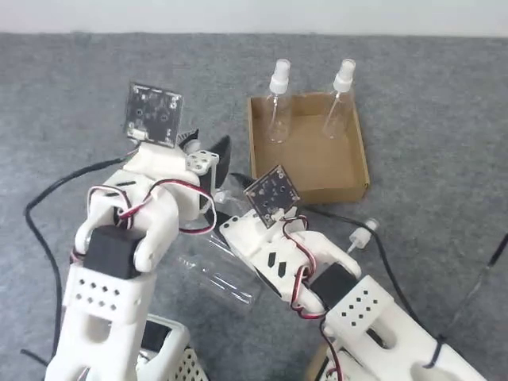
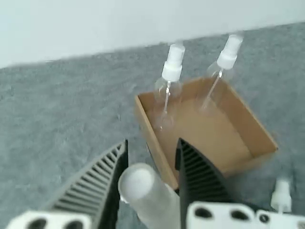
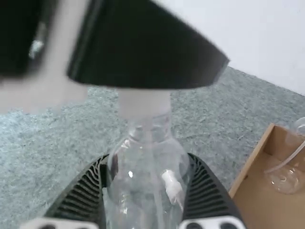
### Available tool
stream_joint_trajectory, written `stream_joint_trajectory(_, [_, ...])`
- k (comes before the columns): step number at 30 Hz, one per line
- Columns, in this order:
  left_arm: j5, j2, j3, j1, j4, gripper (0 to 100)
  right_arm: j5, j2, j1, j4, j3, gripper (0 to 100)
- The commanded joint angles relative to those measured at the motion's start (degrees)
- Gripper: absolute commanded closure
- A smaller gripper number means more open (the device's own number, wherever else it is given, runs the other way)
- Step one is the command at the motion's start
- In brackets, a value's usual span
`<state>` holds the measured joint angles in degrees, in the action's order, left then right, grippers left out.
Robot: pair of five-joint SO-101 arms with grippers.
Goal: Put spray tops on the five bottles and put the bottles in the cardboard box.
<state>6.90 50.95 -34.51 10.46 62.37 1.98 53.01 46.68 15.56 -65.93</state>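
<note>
My right gripper is shut on a clear bottle and holds it upright. A white spray top sits on the bottle's neck, with my left gripper shut on that spray top from above. In the high view both grippers meet left of the cardboard box, the left gripper above the right gripper. Two bottles with spray tops stand along the far wall inside the box.
A loose spray top lies on the grey carpet right of the right arm. Clear bottles without tops lie on the carpet between the arms. White perforated parts of my arms are at the near edge. Black cables trail on both sides.
</note>
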Motion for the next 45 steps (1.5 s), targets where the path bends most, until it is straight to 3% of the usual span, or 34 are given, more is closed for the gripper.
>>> stream_joint_trajectory(1, [-0.26,1.76,2.24,0.18,-0.97,86,0.62,1.54,-0.75,-1.36,1.32,99.3])
stream_joint_trajectory(8, [0.18,1.23,6.2,3.52,1.14,86,0.7,1.54,-0.75,-1.36,1.14,99.3])
stream_joint_trajectory(24, [-0.09,1.67,6.81,3.87,3.87,86,0.79,1.63,-0.57,-1.36,0.35,99.3])
stream_joint_trajectory(34, [-0.18,1.67,12.26,-0.62,3.96,85,0.79,1.98,-0.57,-1.36,-0.62,99.3])
stream_joint_trajectory(45, [-0.26,1.76,13.67,-0.88,3.87,85,0.7,2.07,-0.57,-1.36,-0.62,99.3])
